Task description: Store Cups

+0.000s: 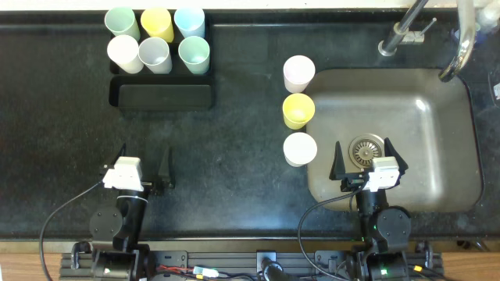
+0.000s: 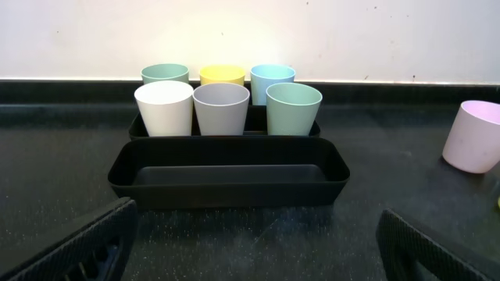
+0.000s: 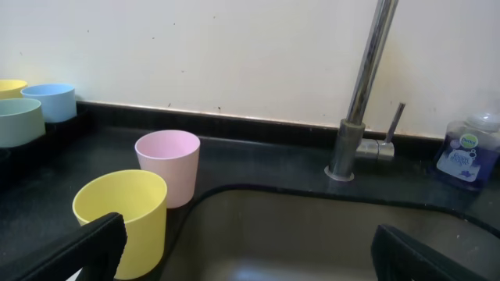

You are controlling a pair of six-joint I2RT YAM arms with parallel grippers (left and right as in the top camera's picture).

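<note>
Pink cup (image 1: 298, 72), yellow cup (image 1: 298, 109) and seemingly white cup (image 1: 299, 148) stand beside the sink (image 1: 437, 117), left tool (image 1: 144, 161) and right tool (image 1: 364, 156) released

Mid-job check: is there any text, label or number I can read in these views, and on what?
Soap bottle beside the tap: one label, too small and blurred to read.
Pink cup and loose yellow cup: no print visible.
Nothing else readable.

We hold both arms low, fingers spread.
Our left gripper (image 1: 144, 162) sits at 8 o'clock in the top view and our right gripper (image 1: 364, 160) at 4 o'clock. Each points toward 12 o'clock, fingers wide apart and empty, arms folded over their bases.
</note>
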